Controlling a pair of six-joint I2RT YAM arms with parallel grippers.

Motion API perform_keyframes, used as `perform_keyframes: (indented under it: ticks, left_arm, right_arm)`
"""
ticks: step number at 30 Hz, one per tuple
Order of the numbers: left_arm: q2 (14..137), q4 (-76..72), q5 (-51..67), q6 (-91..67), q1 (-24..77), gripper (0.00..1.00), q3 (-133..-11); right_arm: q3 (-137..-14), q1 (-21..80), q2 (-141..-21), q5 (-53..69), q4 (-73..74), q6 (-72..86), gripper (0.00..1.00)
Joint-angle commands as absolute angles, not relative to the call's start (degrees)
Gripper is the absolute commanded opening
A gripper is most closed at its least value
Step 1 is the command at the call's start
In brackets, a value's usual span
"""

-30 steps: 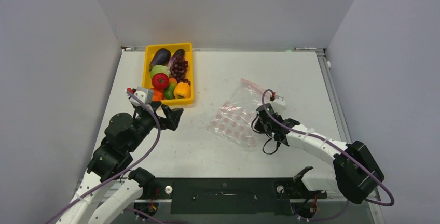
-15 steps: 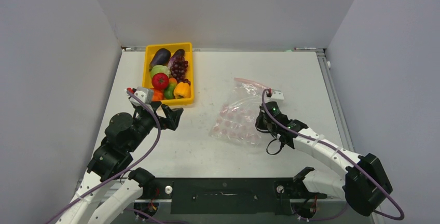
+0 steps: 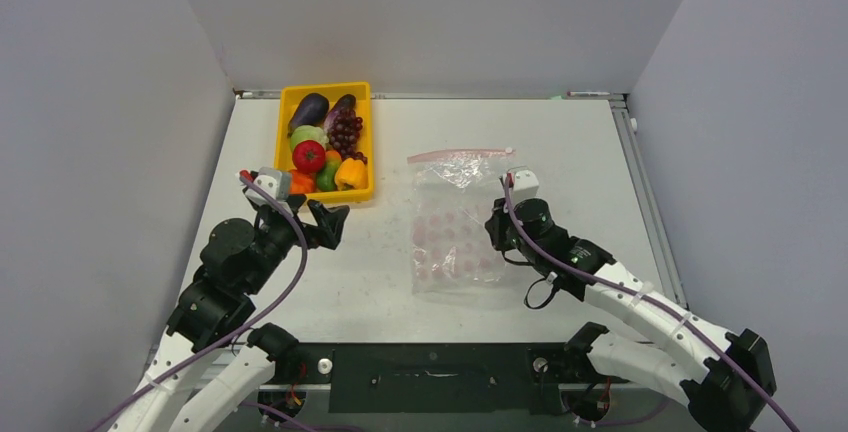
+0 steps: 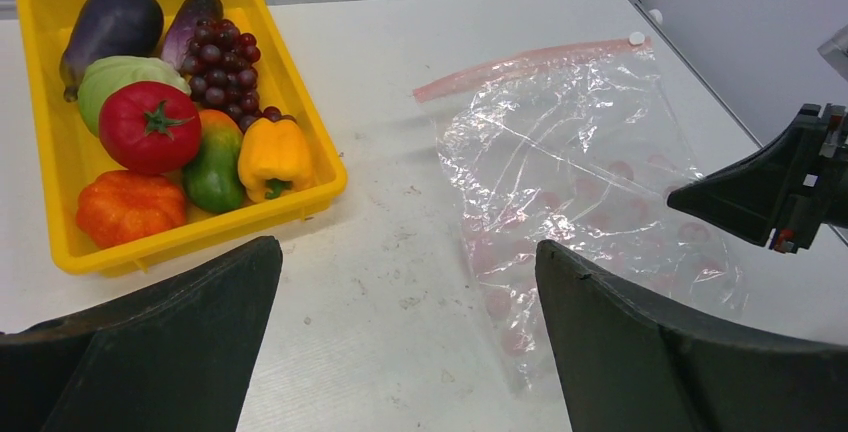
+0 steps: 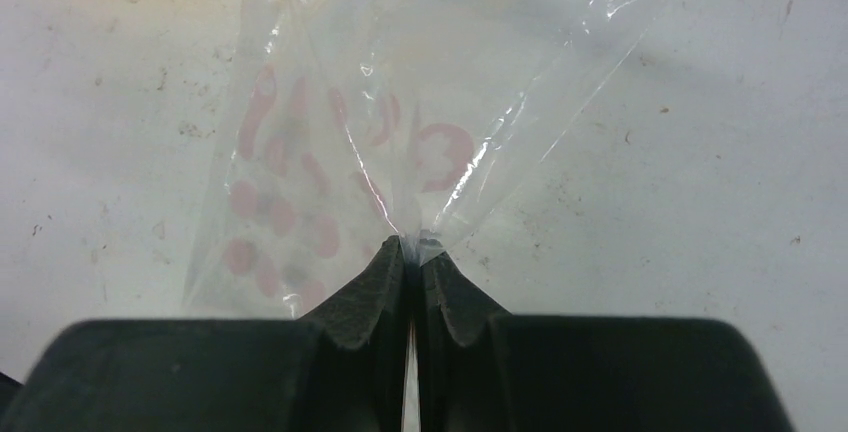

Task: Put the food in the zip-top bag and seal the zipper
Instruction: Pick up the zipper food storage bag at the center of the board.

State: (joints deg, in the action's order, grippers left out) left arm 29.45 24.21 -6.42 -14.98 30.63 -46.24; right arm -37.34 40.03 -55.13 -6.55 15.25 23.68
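Zip-top bag of clear, soft plastic printed with pink-red round dots (image 3: 455, 237) is held up over the white bench (image 3: 580, 132), right of centre and well apart from the food. Nearest the arm bases, the left jaws stand wide apart with nothing between them, held above bare bench just short of the tray's near corner. A little farther out, the right jaws are pressed together on a pinch of the bag's right edge; the right wrist view shows the film (image 5: 400, 102) drawn up into a small tent at their tips. Beyond that grip the bag spreads out, crinkled, with nothing seen inside it. Its mouth faces away from the arms, where the narrow pink zipper strip (image 3: 460, 154) runs across the far edge to a small white slider (image 3: 509, 150) at the right end. Farthest back on the left sits a rigid yellow plastic tray (image 3: 325, 86) holding all the toy produce: an orange pepper (image 4: 128, 207), a yellow pepper (image 4: 272, 157), a dark green piece (image 4: 213, 177), a red tomato (image 4: 150, 127), a pale green piece (image 4: 125, 77), purple-red grapes (image 4: 225, 72) and a dark purple eggplant (image 4: 112, 22).
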Motion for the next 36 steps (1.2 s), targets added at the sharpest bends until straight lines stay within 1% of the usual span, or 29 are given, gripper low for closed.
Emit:
perform_keyframes:
  ticks: [1, 9, 17, 21, 29, 32, 36]
  left_arm:
    - [28.89, 22.74, -7.98, -14.77, 30.32, 0.96, -46.66]
    - [28.77, 23.42, -9.93, -14.60, 30.32, 0.96, -46.84]
    - [28.27, 24.80, -9.76, -13.74, 30.32, 0.96, -47.51]
    - [30.11, 29.95, -9.00, -12.99, 30.32, 0.96, -51.30]
    - [30.91, 36.80, -2.48, -13.00, 30.32, 0.96, -57.33]
    - [31.08, 38.95, -0.04, -13.09, 30.32, 0.96, -58.87]
    - [30.05, 39.92, 5.76, -13.27, 30.32, 0.96, -59.44]
  right_arm:
    - [-41.13, 42.11, -51.72, -5.57, 15.72, 17.68, 0.05]
    - [-43.26, 43.53, -48.08, -0.45, 16.63, 10.11, 0.05]
    - [-44.76, 43.88, -45.69, 10.51, 17.20, 2.25, 0.05]
    - [-47.31, 43.95, -46.23, 15.82, 19.96, -2.87, 0.05]
    - [-52.20, 44.19, -46.89, 24.56, 26.48, -13.06, 0.05]
    - [-52.84, 44.30, -44.82, 30.25, 29.30, -18.65, 0.05]
    - [-53.92, 44.38, -41.51, 34.90, 33.57, -24.37, 0.05]
